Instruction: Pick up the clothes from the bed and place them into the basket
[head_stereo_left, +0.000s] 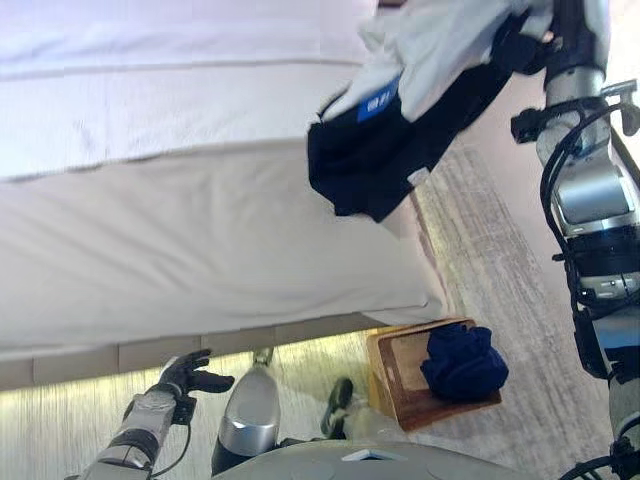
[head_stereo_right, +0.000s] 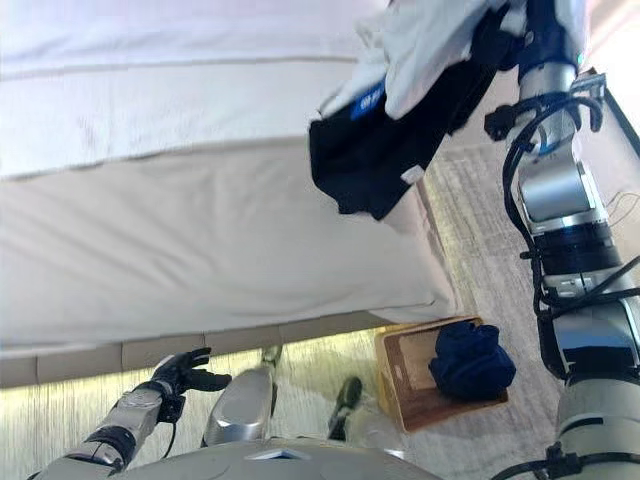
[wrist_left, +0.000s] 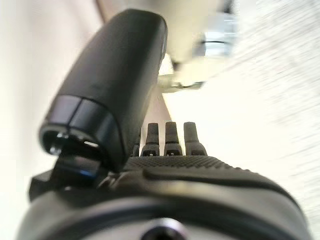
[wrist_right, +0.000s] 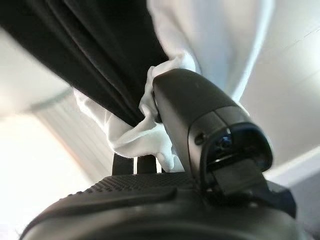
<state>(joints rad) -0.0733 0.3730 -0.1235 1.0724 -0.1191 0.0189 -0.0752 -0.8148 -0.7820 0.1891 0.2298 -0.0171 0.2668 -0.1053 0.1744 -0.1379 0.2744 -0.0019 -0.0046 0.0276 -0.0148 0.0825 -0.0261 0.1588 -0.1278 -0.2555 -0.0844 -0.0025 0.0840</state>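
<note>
My right hand (head_stereo_left: 530, 45) is raised at the bed's far right and is shut on a bundle of clothes: a white garment (head_stereo_left: 440, 40) and a black garment (head_stereo_left: 375, 150) hanging below it over the bed's corner. In the right wrist view the thumb (wrist_right: 200, 120) and fingers pinch the white cloth (wrist_right: 135, 130) with the black cloth (wrist_right: 95, 55) beside it. The wooden basket (head_stereo_left: 395, 385) stands on the floor by the bed's near right corner and holds a dark blue garment (head_stereo_left: 463, 362). My left hand (head_stereo_left: 190, 376) hangs low by the bed's front edge, open and empty.
The bed (head_stereo_left: 200, 230) with its white sheet spans most of the view. Pale wood floor (head_stereo_left: 500, 260) runs along the bed's right side.
</note>
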